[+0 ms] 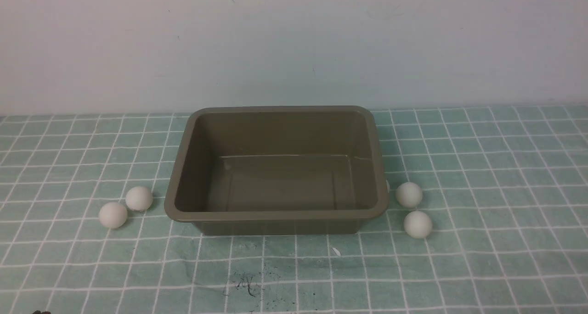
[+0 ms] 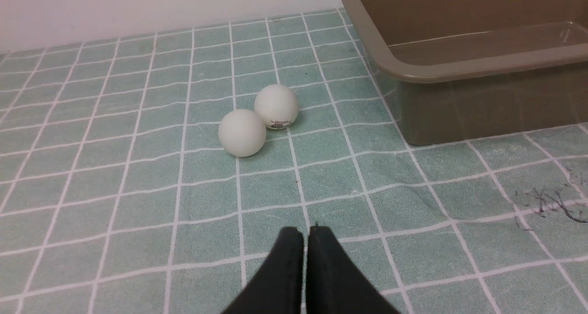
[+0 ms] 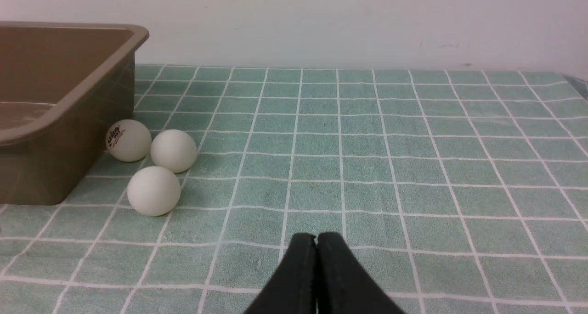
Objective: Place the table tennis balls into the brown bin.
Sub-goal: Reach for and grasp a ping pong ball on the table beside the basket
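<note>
The brown bin (image 1: 275,215) stands empty in the middle of the table. Two white table tennis balls (image 1: 113,215) (image 1: 139,198) touch each other to its left; the left wrist view shows both, one plain (image 2: 242,132) and one with a logo (image 2: 276,106). Two more balls (image 1: 409,194) (image 1: 417,224) lie to the bin's right, and a third (image 3: 128,140) sits against the bin's wall (image 3: 55,162), nearly hidden in the front view. My left gripper (image 2: 306,233) is shut and empty, well short of its two balls. My right gripper (image 3: 316,238) is shut and empty too.
A green cloth with a white grid (image 1: 482,167) covers the table up to a pale wall (image 1: 294,43). Dark scribble marks (image 1: 243,286) stain the cloth in front of the bin.
</note>
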